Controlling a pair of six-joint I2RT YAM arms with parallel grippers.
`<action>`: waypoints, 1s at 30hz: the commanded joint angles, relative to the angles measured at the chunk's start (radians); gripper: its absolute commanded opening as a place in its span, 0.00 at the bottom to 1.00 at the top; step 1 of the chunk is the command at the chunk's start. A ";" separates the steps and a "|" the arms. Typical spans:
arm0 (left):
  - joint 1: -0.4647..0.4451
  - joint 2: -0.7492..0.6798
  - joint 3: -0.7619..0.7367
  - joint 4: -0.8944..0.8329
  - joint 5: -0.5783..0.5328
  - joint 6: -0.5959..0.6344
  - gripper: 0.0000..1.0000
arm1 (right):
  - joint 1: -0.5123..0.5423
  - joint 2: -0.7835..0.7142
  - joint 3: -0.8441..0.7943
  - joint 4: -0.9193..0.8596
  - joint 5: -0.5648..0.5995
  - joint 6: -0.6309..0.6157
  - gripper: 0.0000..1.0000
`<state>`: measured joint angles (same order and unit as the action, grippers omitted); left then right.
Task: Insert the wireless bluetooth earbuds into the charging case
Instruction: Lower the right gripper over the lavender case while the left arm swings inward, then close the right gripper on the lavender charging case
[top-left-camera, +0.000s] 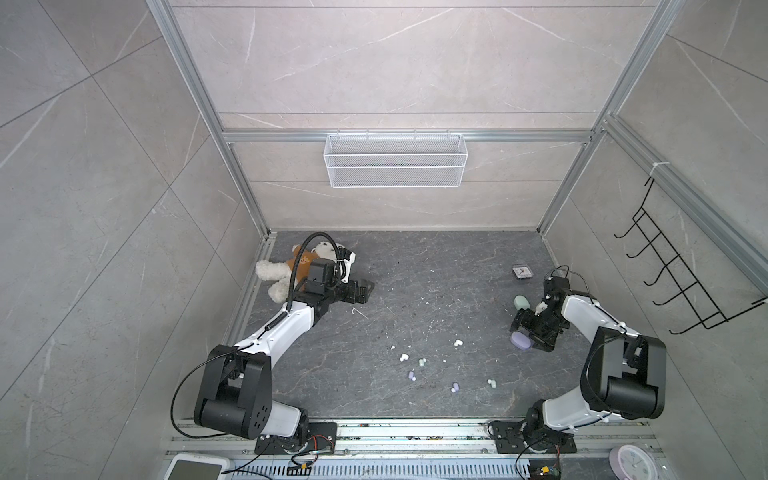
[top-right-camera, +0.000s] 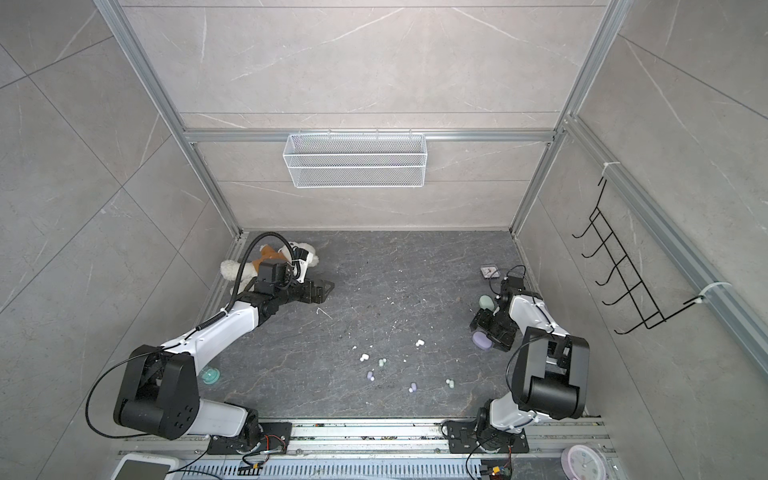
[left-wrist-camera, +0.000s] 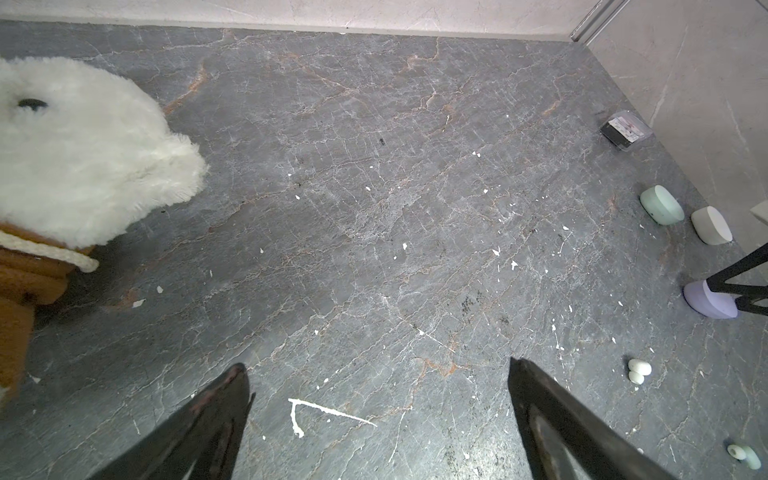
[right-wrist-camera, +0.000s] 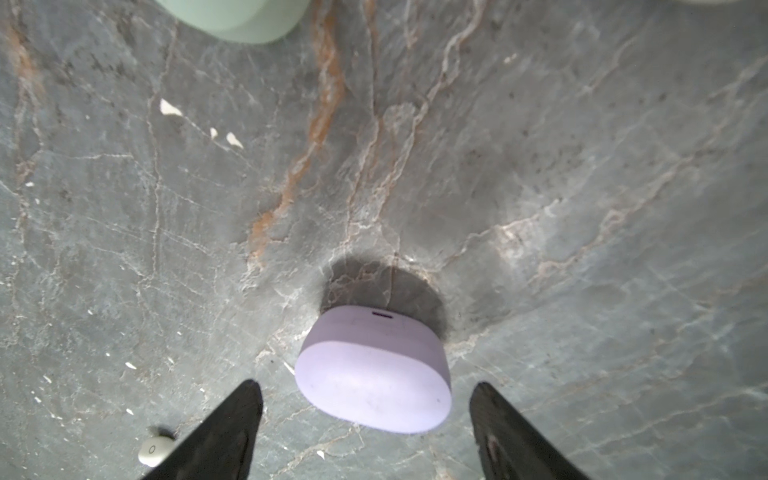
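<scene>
Your right gripper (right-wrist-camera: 365, 388) has its tapered black jaws spread open to either side of the rounded, matte lilac charging case (right-wrist-camera: 374, 353), with a gap showing on each side, so nothing is gripped. A pale mint case (right-wrist-camera: 237, 20) of the same pebble shape lies beyond it on the veined grey stone-look tabletop (right-wrist-camera: 582, 166). Your left gripper (left-wrist-camera: 376, 365) hangs wide open over bare tabletop beside the fluffy white teddy bear (left-wrist-camera: 83, 158), and the earbuds (top-left-camera: 403, 357), tiny smooth beans in white, lilac and mint, lie scattered loose on the tabletop between the two arms, toward the front.
</scene>
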<state>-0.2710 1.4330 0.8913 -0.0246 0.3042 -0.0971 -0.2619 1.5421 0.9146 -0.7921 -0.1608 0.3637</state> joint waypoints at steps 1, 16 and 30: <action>-0.005 -0.028 0.004 -0.001 0.004 0.031 0.99 | 0.014 0.030 -0.017 -0.008 0.012 0.036 0.81; -0.006 -0.017 0.004 -0.005 0.006 0.039 0.99 | 0.042 0.035 -0.029 0.008 0.065 0.092 0.77; -0.006 -0.019 0.004 -0.011 0.005 0.043 0.99 | 0.044 0.026 -0.016 0.018 0.074 0.099 0.73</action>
<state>-0.2752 1.4330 0.8913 -0.0296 0.3050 -0.0914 -0.2226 1.5784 0.8894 -0.7750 -0.1005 0.4496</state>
